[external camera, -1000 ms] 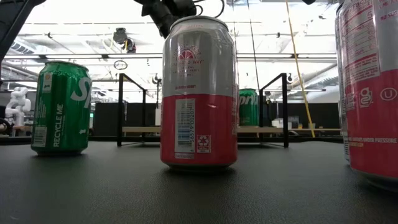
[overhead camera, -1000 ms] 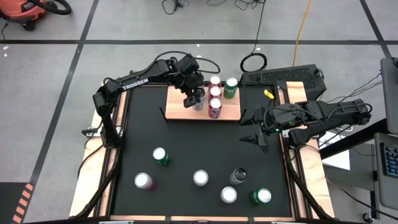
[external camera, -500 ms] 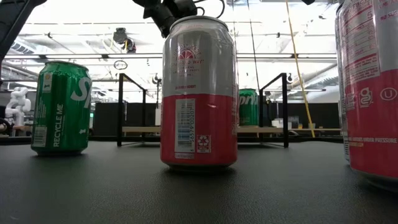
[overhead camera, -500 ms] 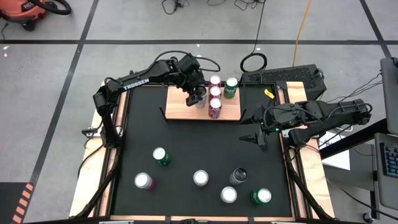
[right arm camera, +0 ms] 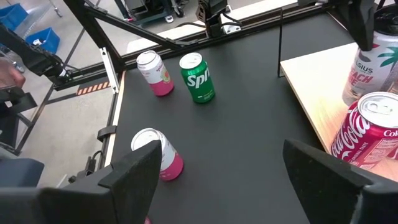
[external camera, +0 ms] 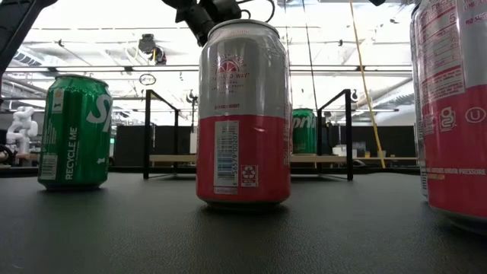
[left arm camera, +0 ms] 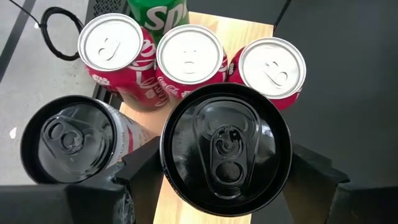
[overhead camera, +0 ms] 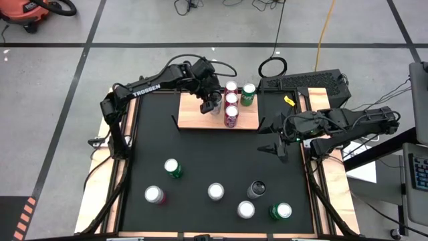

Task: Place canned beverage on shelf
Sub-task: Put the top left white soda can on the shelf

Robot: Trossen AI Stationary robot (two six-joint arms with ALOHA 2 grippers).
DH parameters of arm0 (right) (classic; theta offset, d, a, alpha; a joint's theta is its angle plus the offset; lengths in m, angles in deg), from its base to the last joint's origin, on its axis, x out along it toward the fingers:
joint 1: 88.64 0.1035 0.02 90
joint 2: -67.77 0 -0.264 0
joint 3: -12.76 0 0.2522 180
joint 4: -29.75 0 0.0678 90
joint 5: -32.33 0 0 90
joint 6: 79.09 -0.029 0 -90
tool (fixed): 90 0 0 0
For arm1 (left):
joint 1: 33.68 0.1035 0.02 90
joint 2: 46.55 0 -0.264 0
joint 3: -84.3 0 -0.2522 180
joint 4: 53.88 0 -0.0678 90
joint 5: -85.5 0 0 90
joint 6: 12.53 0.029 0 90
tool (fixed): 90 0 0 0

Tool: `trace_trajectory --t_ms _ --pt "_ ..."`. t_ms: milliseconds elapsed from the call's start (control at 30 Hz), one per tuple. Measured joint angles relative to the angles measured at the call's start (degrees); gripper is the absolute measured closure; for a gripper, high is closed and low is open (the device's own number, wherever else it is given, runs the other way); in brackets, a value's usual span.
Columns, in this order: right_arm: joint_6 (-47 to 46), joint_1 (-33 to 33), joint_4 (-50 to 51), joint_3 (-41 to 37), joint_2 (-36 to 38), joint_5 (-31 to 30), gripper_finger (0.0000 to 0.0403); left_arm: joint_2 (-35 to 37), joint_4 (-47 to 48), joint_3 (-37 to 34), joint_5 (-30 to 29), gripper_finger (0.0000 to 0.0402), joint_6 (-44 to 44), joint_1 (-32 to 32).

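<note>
Left tool [overhead camera: 212, 104] over shelf [overhead camera: 194, 117], fingers [left arm camera: 140, 168] spread around black-topped can [left arm camera: 227, 149], contact not discernible. Three red cans [overhead camera: 231, 107] and green can [overhead camera: 248, 94] on shelf beside it. Right tool [overhead camera: 274, 140] just beyond shelf's right end, open, empty.

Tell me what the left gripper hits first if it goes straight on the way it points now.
Probably the black-topped can standing between the left gripper's fingers on the shelf; depth is hard to judge.
</note>
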Motion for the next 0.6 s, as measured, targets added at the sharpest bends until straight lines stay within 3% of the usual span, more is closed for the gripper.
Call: trace_trajectory --t_ms 600 --pt "0.00 0.00 -0.52 0.00 0.00 0.24 0.0090 -2.10 -0.26 0.02 0.03 0.0140 -1.60 0.31"
